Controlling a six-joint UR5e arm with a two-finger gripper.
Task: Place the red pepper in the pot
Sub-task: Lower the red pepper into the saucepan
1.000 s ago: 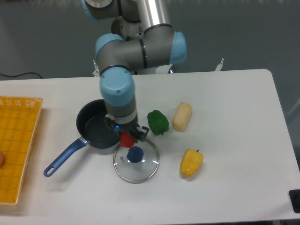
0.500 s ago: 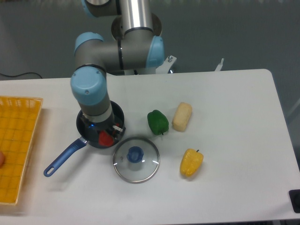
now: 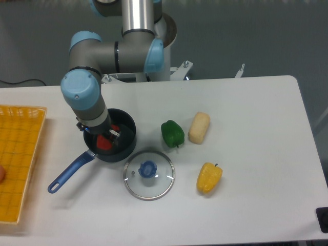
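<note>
Gripper [image 3: 106, 139] hung over pot [image 3: 125, 146], fingers closed on red pepper [image 3: 105, 143] (partly hidden by wrist). Pepper was within outline of pot rim, whether touching bottom unclear. Pot's blue handle pointed toward lower left. Glass lid [image 3: 149, 174] lay just beside pot. Green pepper [image 3: 172, 133], pale roll [image 3: 199, 127], yellow pepper [image 3: 209, 177] sat apart, to right. Orange basket [image 3: 18, 159] was at left edge.

Silver-grey arm [image 3: 130, 51] w/ light-blue joint caps, small dark hand [image 3: 105, 137]
</note>
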